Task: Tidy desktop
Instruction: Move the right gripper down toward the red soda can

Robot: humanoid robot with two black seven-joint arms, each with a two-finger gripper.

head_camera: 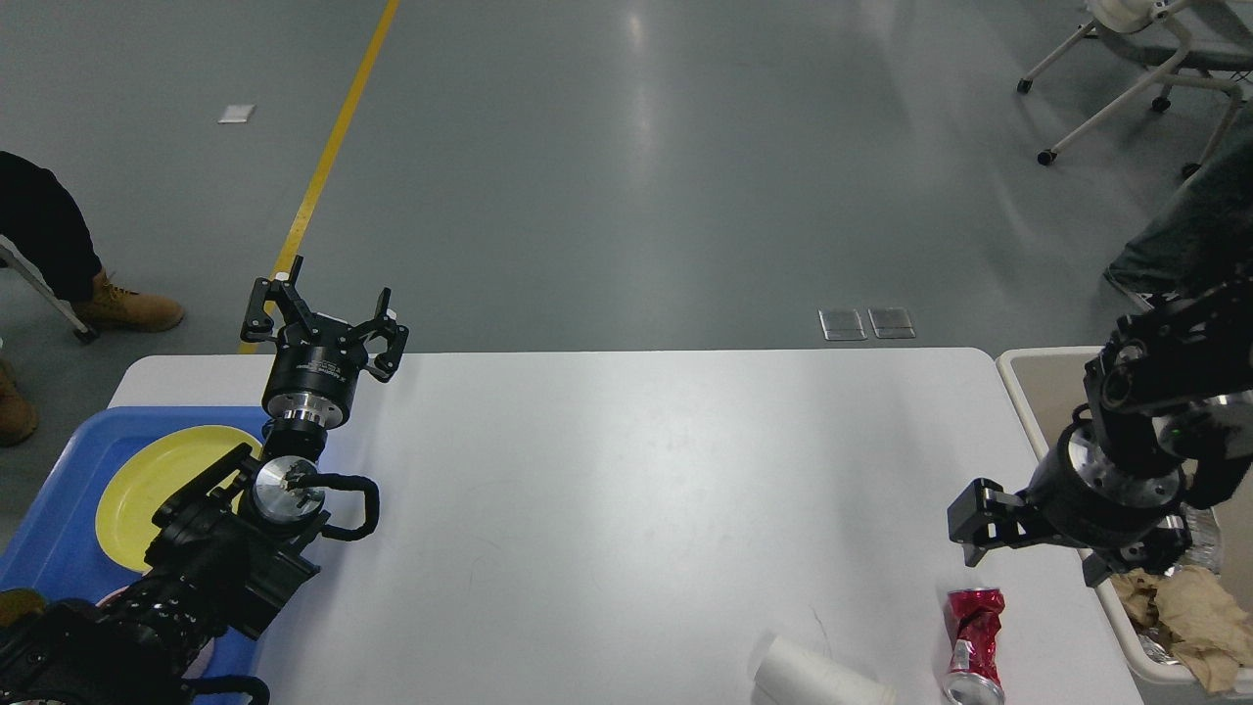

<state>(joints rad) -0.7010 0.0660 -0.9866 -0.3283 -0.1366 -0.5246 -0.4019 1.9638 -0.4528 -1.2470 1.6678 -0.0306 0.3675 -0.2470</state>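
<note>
- Crushed red can (pixel 972 641) and toppled white cup (pixel 820 678) lying near the front right corner of the desktop (pixel 626 470); both round, apt to roll off the front edge if nudged.
- Right gripper (pixel 1038 553) moving well above the can, jaws spread wide, holding nothing; risk of clipping the cream bin (pixel 1052 382) beside the right edge.
- Left gripper (pixel 328 318) raised over the back left corner, jaws wide, empty; close to blue tray (pixel 59 519) and yellow plate (pixel 147 480).

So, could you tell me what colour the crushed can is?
Red with silver ends, in the head view: crushed can.
</note>
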